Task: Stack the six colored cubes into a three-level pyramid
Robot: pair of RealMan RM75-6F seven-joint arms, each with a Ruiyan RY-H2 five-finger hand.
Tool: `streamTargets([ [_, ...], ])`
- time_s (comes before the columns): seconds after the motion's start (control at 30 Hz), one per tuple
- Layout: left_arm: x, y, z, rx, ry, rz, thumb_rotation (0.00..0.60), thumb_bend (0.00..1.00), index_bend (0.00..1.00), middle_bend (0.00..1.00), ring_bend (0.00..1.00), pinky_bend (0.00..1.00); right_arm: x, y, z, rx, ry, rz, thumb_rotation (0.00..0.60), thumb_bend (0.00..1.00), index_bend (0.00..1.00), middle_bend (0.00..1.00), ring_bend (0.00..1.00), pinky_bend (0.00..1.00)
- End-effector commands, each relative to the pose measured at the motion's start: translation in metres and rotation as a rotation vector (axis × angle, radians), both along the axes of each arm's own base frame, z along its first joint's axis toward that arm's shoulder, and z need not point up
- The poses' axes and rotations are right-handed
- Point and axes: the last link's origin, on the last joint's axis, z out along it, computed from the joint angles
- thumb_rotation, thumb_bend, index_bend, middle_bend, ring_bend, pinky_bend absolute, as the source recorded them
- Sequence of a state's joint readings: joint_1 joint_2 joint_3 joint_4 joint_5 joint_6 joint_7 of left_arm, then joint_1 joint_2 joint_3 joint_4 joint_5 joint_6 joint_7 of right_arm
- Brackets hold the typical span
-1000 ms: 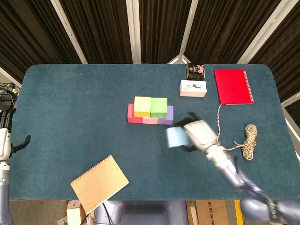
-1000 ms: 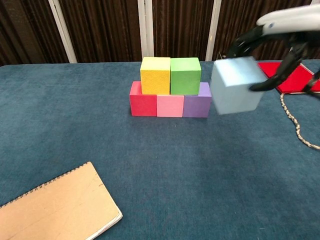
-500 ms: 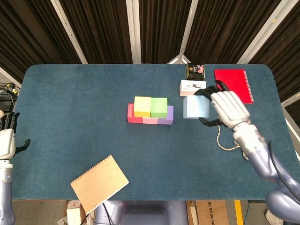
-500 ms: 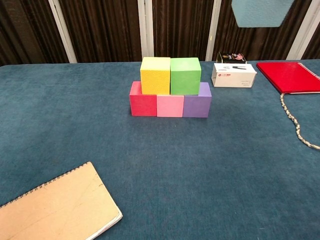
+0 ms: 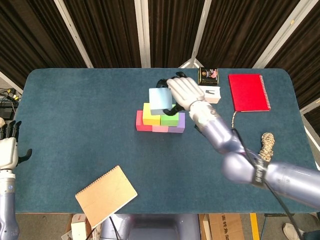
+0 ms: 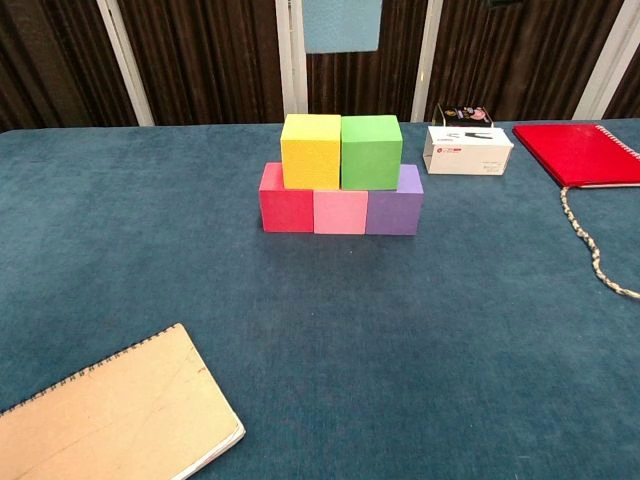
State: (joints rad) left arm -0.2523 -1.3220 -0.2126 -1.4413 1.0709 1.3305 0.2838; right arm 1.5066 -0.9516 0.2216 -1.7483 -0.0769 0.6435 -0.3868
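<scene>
1. Right robot hand point(image 5: 183, 91) grasps the light blue cube point(image 5: 160, 100), held above the yellow cube point(image 6: 311, 137) and green cube point(image 6: 370, 138), frame centre.
2. Left robot hand point(image 5: 8, 150), lower left edge, released, fingers apart.

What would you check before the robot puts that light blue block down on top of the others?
1. Right hand holds the light blue cube: ok.
2. Cube well above the stack, not touching: ok, going by the chest view.
3. Cube centred over the seam between yellow cube and green cube: roughly ok.
4. Yellow and green cubes level and touching: ok.
5. Bottom row, red cube, pink cube, purple cube, tight together: ok.
6. Left hand away from the stack: ok.
</scene>
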Motion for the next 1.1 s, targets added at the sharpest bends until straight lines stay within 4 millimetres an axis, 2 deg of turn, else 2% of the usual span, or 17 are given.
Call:
streamTargets([
  [0.03,-0.001,0.0,0.003,0.013,0.0,0.005,0.6,0.35,0.07,0.03,0.0,0.0,-0.001,-0.018,-0.027,0.025,0.017,-0.105,0.6,0.3,0.4,0.36,0.21,0.0],
  [0.17,-0.001,-0.001,0.003,0.017,0.002,0.007,0.6,0.35,0.07,0.03,0.0,0.0,-0.008,-0.033,-0.035,0.01,0.056,-0.144,0.6,0.3,0.4,0.36,0.21,0.0],
  [0.37,0.001,-0.001,0.0,0.012,0.01,0.003,0.6,0.35,0.07,0.03,0.0,0.0,-0.014,-0.043,-0.04,0.013,0.054,-0.17,0.6,0.3,0.4,0.36,0.21,0.0],
  [1.1,-0.001,0.004,-0.004,0.041,0.019,0.019,0.6,0.35,0.07,0.03,0.0,0.0,-0.009,-0.045,-0.061,0.067,0.018,-0.113,0.6,0.3,0.4,0.36,0.21,0.0],
])
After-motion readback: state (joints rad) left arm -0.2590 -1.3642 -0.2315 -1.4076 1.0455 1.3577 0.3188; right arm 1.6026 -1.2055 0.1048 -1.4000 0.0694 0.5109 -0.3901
